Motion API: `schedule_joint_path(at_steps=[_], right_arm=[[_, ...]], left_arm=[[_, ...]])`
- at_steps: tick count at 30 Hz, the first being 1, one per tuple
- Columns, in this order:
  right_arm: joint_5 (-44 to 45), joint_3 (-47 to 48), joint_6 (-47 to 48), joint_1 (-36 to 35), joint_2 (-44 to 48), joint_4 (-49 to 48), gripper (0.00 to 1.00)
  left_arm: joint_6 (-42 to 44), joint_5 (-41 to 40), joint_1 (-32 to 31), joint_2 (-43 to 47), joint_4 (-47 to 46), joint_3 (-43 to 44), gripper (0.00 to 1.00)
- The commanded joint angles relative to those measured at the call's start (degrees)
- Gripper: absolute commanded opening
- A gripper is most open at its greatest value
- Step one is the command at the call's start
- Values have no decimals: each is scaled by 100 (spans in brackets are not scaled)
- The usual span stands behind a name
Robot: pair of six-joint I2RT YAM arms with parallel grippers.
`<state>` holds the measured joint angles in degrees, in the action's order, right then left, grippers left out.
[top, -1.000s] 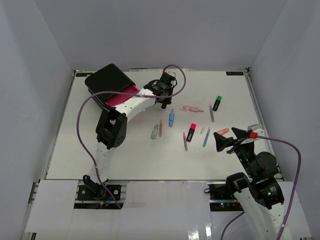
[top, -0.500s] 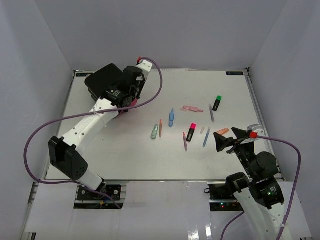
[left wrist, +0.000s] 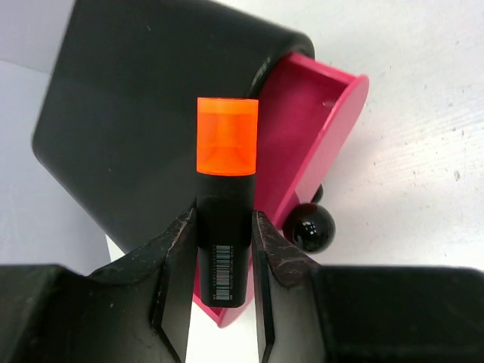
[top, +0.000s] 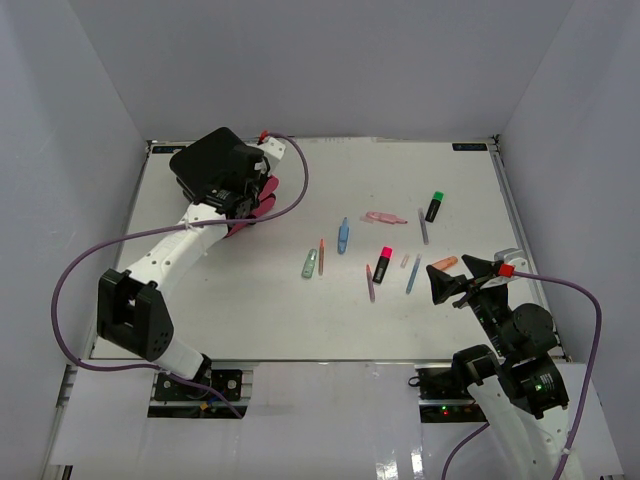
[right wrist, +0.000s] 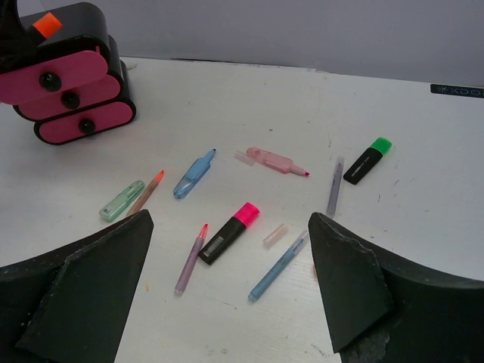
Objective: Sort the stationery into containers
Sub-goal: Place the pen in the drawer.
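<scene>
My left gripper [left wrist: 224, 221] is shut on a black highlighter with an orange cap [left wrist: 226, 198], held upright over the open top pink drawer [left wrist: 306, 128] of the black drawer box [left wrist: 128, 106]. In the top view this gripper [top: 243, 185] sits at the box [top: 210, 155], far left. My right gripper [right wrist: 231, 215] is open and empty, hovering near the table's right front [top: 457, 275]. Loose on the table lie a pink-capped highlighter [right wrist: 229, 233], a green-capped highlighter [right wrist: 367, 160], a blue pen [right wrist: 278, 265], a purple pen [right wrist: 190, 259] and a pink pen [right wrist: 276, 161].
Other loose pieces are a blue pen [right wrist: 193, 174], a green pastel piece [right wrist: 121, 200], an orange pen [right wrist: 145, 192], a lavender pen [right wrist: 334, 185], a small pastel cap [right wrist: 274, 234] and an orange piece [top: 444, 263]. White walls enclose the table. The left arm's purple cable [top: 300, 185] loops beside the box.
My left arm has swung left from the table's middle to the drawer box, carrying the orange-capped highlighter. The right arm has not moved.
</scene>
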<state>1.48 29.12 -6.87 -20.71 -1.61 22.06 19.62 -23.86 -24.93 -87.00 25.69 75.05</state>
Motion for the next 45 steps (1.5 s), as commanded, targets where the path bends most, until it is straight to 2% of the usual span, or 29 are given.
schedule_joint_path(at_steps=[1,12,15,17,25,31,36,45], right_arm=[[-33,-3,72,-30,3,-290,90],[-60,-3,81,-30,-15,-290,90],[-68,-12,90,-30,-15,-290,90],[-86,-12,98,-30,-24,-299,90],[-86,-12,107,-30,-24,-299,90],[-86,-3,116,-30,-33,-299,90],[-86,-3,116,-30,-50,-291,90],[-86,-12,116,-30,-68,-299,90]], left_arm=[[385,39,32,324,-521,28,29],[701,57,84,245,-873,-315,39],[702,22,93,236,-864,-376,45],[693,13,102,245,-873,-394,54],[631,47,129,254,-891,-473,67],[-53,434,129,482,-426,-140,68],[-791,1102,129,658,58,221,73],[-1056,1514,129,483,498,422,79]])
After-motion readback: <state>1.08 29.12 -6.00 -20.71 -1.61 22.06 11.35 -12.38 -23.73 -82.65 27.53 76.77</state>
